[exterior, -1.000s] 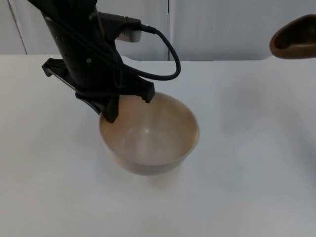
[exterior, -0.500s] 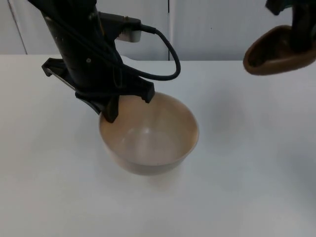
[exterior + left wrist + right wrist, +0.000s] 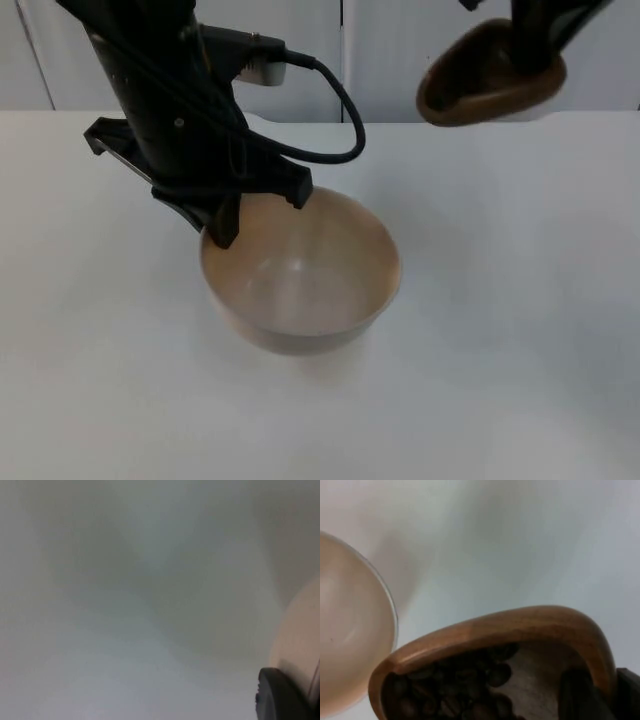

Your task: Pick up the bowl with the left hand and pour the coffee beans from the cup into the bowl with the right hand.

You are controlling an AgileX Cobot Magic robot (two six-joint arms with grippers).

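Bowl: bowl (image 3: 300,275) was held in the air above the middle of the white table (image 3: 520,330), mouth up and empty, its pale inside also visible from the right wrist (image 3: 350,625).

Left gripper: left gripper (image 3: 255,205) was at the bowl's far-left rim, one finger inside and one outside — clamped on the rim as far as the top view showed; a black fingertip (image 3: 280,695) lay against the bowl wall in the left wrist view.

Cup: wooden cup (image 3: 490,75) hung in the air well above the table, up by the grey partition wall (image 3: 400,55), mouth tipped toward the bowl.

Coffee beans: coffee beans (image 3: 455,685) were all inside the cup, none in the bowl.

Right gripper: right gripper (image 3: 535,45) had its jaws closed on the cup's far rim, one finger (image 3: 577,695) inside the cup.

Key relation: the cup lay well apart from the bowl, off to its far right — the lip was not yet over the bowl's mouth, so I judged the right arm needed to carry it leftward and nearer before tipping further.

Risk: tipping this far out would likely spill beans on the table.
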